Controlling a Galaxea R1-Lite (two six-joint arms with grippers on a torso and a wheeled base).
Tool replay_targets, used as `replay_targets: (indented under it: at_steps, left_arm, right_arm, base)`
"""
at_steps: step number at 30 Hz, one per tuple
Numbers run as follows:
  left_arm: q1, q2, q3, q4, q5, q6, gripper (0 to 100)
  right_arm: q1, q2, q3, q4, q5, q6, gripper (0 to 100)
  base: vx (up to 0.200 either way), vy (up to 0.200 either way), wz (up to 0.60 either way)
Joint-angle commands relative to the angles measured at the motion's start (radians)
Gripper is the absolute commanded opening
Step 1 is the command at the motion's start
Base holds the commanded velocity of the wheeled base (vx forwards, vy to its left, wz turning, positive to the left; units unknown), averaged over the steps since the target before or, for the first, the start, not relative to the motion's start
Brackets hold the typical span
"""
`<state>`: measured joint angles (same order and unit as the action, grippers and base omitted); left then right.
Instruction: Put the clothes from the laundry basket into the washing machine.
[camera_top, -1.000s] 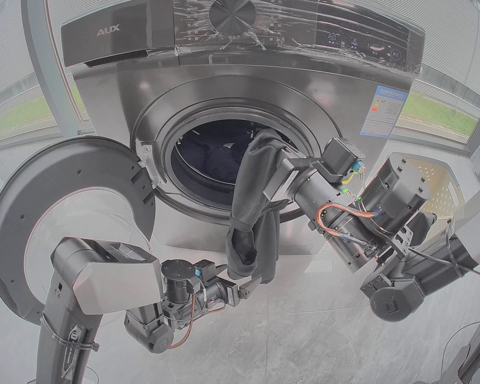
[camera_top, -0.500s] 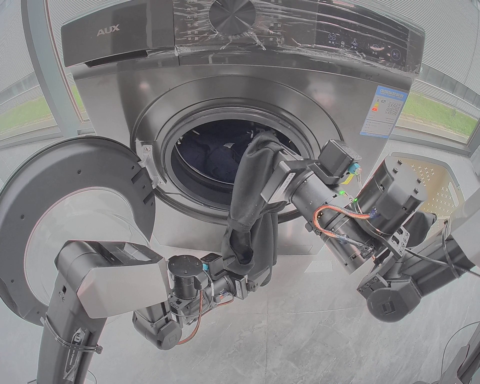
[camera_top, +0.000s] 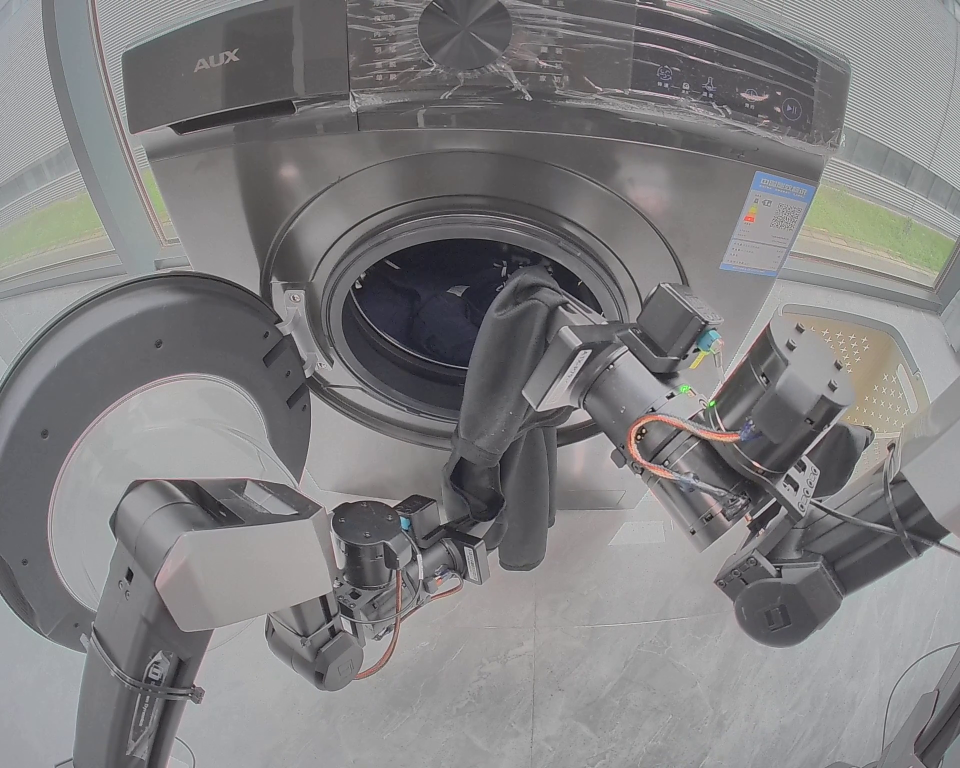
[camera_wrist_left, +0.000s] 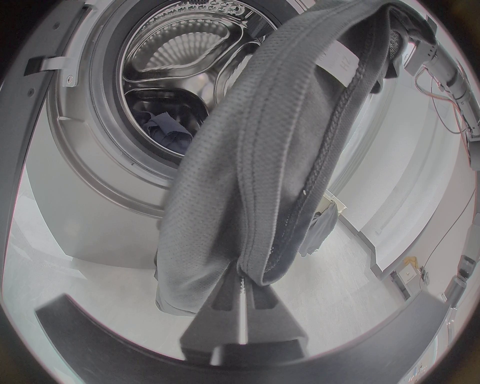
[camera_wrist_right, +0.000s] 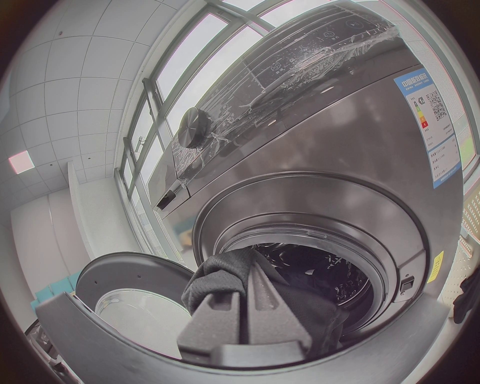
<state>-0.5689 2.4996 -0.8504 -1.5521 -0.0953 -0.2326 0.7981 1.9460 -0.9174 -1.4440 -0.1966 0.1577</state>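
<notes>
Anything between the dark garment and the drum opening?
Nothing visible: the door stands open on the robot's left. The right gripper holds the dark garment by its top at the drum opening; the left gripper holds its lower end, hanging outside below the rim.

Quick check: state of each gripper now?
Left gripper: shut on the lower end of the dark garment.
Right gripper: shut on its upper end.

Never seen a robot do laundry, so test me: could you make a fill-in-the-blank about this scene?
The washing machine's door stands ___.
The right gripper holds the dark garment at the mouth of the ___.
The left gripper is shut on the part of it hanging ___ the right gripper.
Missing words: open; drum; below.
</notes>
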Motion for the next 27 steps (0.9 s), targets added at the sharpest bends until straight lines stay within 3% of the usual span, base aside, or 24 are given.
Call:
replay_targets:
  at_steps: [1, 6, 12, 13, 15, 17, 19, 21, 27]
  left_arm:
    - [0.021, -0.07, 0.022, -0.014, 0.0, -0.001, 0]
    - [0.035, -0.185, 0.131, -0.013, -0.012, 0.001, 0]
    - [0.089, -0.455, 0.373, -0.009, -0.147, -0.008, 0]
    - [0.106, -0.508, 0.412, -0.009, -0.188, -0.022, 0]
    - [0.123, -0.582, 0.461, -0.008, -0.222, -0.04, 0]
    - [0.129, -0.616, 0.481, -0.008, -0.227, -0.044, 0]
    - [0.15, -0.689, 0.476, -0.008, -0.225, -0.073, 0]
    - [0.169, -0.72, 0.461, -0.008, -0.221, -0.077, 0]
    - [0.242, -0.808, 0.399, -0.006, -0.23, -0.091, 0]
  right_arm:
    - [-0.016, -0.015, 0.02, -0.004, 0.0, 0.002, 0]
    - [-0.059, -0.044, 0.077, -0.01, 0.0, 0.019, 0]
    - [-0.131, -0.11, 0.279, -0.056, 0.019, 0.048, 0]
    - [-0.132, -0.113, 0.316, -0.084, 0.023, 0.054, 0]
    - [-0.132, -0.116, 0.362, -0.101, 0.037, 0.066, 0]
    - [-0.132, -0.121, 0.387, -0.101, 0.046, 0.076, 0]
    - [-0.132, -0.14, 0.41, -0.101, 0.055, 0.12, 0]
    - [-0.137, -0.14, 0.407, -0.102, 0.054, 0.138, 0]
    - [-0.177, -0.144, 0.348, -0.102, 0.054, 0.151, 0]
  base:
    - [0.0, 0.0, 0.0]
    - [0.0, 0.0, 0.0]
    - [0.0, 0.0, 0.0]
    - [0.0, 0.0, 0.0]
    - [0.0, 0.0, 0.0]
    - [0.0, 0.0, 0.0]
    - [0.0, 0.0, 0.0]
    - [0.0, 0.0, 0.0]
    - [0.0, 0.0, 0.0]
